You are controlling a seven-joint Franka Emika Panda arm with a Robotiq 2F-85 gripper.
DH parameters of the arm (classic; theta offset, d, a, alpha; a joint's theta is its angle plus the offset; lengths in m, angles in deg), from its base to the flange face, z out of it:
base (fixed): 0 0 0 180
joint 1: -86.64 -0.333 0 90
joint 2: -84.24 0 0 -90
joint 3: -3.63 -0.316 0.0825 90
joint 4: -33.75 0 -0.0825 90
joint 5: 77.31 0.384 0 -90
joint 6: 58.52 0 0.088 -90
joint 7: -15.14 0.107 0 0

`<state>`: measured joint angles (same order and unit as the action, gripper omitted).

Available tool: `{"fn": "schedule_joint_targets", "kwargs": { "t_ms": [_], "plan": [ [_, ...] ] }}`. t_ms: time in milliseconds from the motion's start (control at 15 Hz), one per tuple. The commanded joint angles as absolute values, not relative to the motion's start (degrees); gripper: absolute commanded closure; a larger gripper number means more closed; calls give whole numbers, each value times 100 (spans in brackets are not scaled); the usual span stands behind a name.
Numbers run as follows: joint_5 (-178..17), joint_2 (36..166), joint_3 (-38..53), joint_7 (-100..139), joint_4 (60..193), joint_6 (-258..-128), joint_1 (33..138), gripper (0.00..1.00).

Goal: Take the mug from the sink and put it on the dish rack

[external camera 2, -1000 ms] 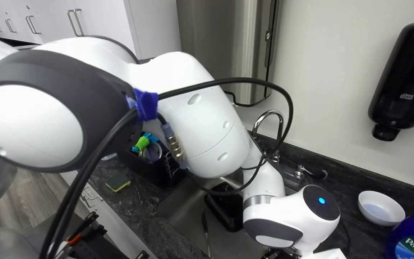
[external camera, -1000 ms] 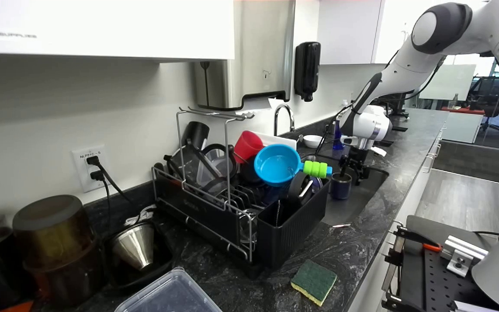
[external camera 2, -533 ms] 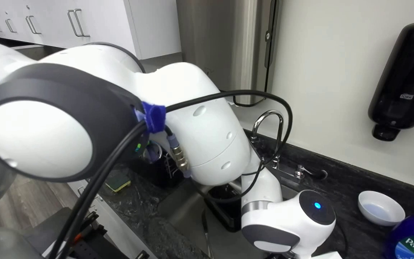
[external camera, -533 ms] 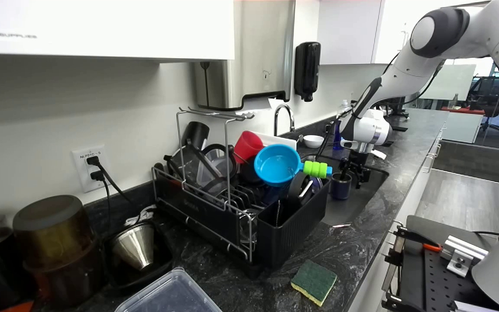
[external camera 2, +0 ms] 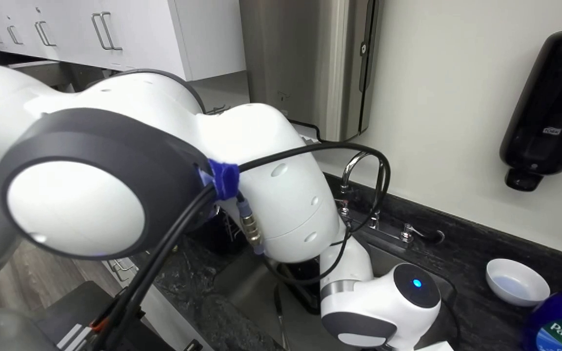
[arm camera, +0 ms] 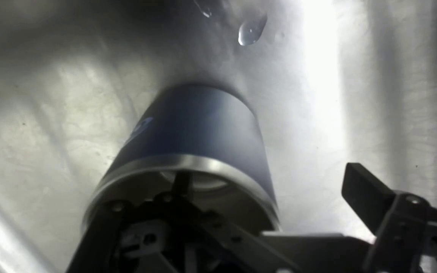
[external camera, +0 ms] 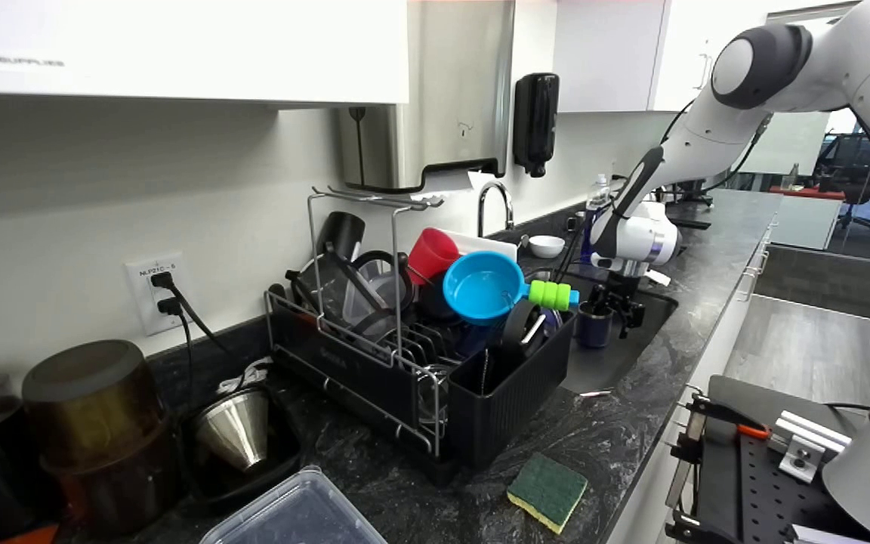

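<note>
Blue mug (arm camera: 211,125) stands upright in the sink (arm camera: 89,140), near the middle of the wrist view. Its mouth faces the bottom of the frame, close to the claw (arm camera: 269,180), whose fingers are wide apart. One finger (arm camera: 182,185) shows over or inside the mouth; the other finger (arm camera: 368,199) is off to the right, not touching it. So the mug's right wall is between them, and a squeeze should pinch it.

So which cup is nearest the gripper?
The navy mug in the sink, the gripper at its rim; the red cup is in the dish rack.
</note>
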<state>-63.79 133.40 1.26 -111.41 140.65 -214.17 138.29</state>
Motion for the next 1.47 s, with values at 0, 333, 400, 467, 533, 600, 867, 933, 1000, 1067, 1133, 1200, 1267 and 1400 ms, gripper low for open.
{"fn": "schedule_joint_targets", "kwargs": {
  "t_ms": [0, 333, 400, 467, 533, 600, 867, 933, 1000, 1067, 1133, 1200, 1267, 1400],
  "plan": [
    [-6547, 13373, -79, -11222, 14213, -21779, 14008, 26],
    [-6755, 13381, -148, -11227, 14361, -22059, 14080, 62],
    [-6803, 13376, -168, -11226, 14380, -22109, 14107, 69],
    [-6847, 13374, -190, -11225, 14394, -22146, 14136, 77],
    [-6885, 13369, -212, -11219, 14406, -22175, 14164, 83],
    [-6930, 13365, -236, -11213, 14417, -22203, 14191, 90],
    [-7062, 13286, -294, -11159, 14453, -22221, 14268, 100],
    [-7069, 13238, -308, -11136, 14465, -22170, 14282, 99],
    [-7060, 13181, -336, -11124, 14490, -22130, 14305, 98],
    [-7057, 13130, -341, -11101, 14502, -22084, 14309, 98],
    [-7037, 13044, -360, -11077, 14523, -22003, 14324, 98],
    [-7030, 12943, -336, -11018, 14544, -21904, 14297, 98],
    [-7016, 12788, -298, -10937, 14583, -21738, 14261, 98],
    [-6989, 12433, -176, -10691, 14640, -21258, 14147, 98]
  ]
}}
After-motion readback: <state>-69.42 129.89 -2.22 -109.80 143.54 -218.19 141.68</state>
